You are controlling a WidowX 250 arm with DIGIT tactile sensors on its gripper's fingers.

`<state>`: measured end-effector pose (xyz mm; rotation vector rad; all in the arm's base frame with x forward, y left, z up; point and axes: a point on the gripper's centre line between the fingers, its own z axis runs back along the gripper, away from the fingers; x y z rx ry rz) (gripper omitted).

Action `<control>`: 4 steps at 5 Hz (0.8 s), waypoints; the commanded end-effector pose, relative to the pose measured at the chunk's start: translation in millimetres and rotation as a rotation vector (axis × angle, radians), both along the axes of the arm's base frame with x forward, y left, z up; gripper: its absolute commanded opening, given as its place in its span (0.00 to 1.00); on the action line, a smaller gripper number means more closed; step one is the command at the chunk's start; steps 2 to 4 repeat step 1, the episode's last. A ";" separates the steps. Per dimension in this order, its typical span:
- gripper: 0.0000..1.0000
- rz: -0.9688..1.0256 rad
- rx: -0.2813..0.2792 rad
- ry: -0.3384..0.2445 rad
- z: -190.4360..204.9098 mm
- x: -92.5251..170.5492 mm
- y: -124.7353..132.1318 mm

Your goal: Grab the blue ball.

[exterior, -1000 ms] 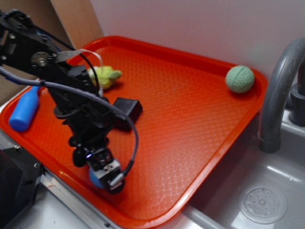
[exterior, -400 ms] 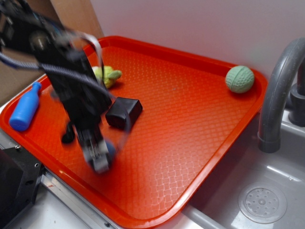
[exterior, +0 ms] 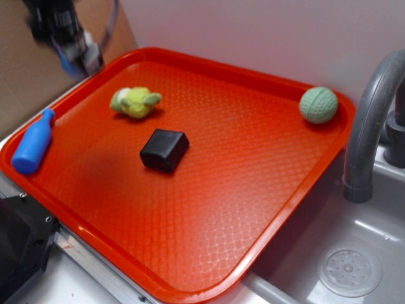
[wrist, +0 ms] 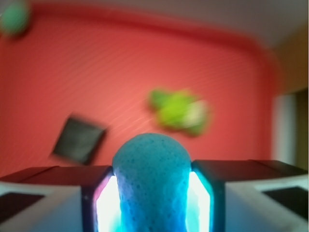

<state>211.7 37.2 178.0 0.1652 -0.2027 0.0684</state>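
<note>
End effector (wrist: 152,193) clamped on the blue ball (wrist: 152,179), raised over the red tray's (exterior: 278,215) far-left rim, with the green plush (wrist: 181,110) and black block (wrist: 79,139) below it and the green ball (wrist: 14,17) at the far corner.

Ext cam high, angled down; wrist cam close; both see tray (exterior: 266,82).
</note>
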 end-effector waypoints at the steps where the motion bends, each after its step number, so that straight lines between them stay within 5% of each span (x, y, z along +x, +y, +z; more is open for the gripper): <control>1: 0.00 0.061 0.058 0.013 27.3 -3.0 27.3; 4: 0.00 0.061 0.058 0.013 27.3 -3.0 27.3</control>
